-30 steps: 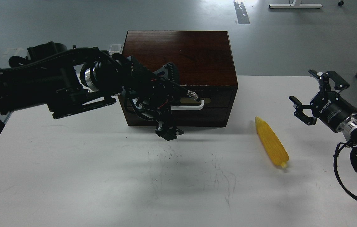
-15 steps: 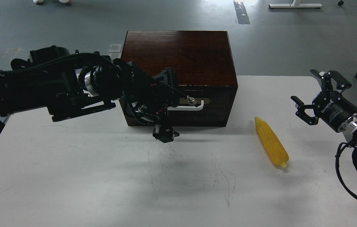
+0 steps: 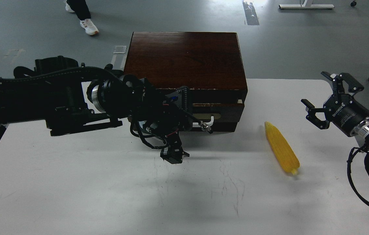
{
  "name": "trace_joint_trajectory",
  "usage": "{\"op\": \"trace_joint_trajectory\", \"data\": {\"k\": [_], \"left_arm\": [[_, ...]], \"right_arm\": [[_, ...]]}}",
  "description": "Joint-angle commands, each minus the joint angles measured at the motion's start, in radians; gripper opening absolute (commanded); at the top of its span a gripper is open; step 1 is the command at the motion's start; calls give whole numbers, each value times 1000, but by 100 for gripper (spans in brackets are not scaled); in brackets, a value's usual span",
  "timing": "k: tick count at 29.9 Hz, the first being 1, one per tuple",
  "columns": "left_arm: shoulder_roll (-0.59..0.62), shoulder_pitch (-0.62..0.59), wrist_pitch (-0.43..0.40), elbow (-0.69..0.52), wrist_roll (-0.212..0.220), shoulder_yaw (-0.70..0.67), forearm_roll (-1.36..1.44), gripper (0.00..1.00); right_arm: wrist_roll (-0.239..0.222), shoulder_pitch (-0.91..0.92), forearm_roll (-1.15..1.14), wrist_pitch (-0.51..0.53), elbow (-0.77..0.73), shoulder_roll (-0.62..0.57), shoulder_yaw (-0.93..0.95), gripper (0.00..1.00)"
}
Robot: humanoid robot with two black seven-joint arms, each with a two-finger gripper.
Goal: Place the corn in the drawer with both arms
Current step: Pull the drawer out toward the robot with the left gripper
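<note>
Open near drawer (image 3: 218, 109) handle, apparently: left gripper (image 3: 193, 121); right gripper (image 3: 329, 98) spread; corn (image 3: 281, 148) untouched.

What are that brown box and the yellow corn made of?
The box looks like dark-stained wood with a semi-gloss finish: grain streaks show, and its chipped front edge shows pale. The corn is probably plastic: uniform bright yellow with moulded kernel rows.

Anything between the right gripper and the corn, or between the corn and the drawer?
Nothing visible lies between the open right gripper and the corn: only bare table. The drawer is barely open, and the left gripper sits at its handle.
</note>
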Motion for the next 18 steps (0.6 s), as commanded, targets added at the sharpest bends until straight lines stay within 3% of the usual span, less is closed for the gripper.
{"op": "trace_joint_trajectory", "data": {"k": [1, 10, 18], "left_arm": [[14, -1, 0, -33, -2, 3, -2, 99], [45, -4, 0, -144, -2, 0, -5, 99], [43, -19, 0, -138, -2, -2, -5, 99]], "right_arm": [[0, 0, 0, 0, 0, -2, 0, 100], [0, 0, 0, 0, 0, -2, 0, 100], [0, 0, 0, 0, 3, -2, 0, 100]]}}
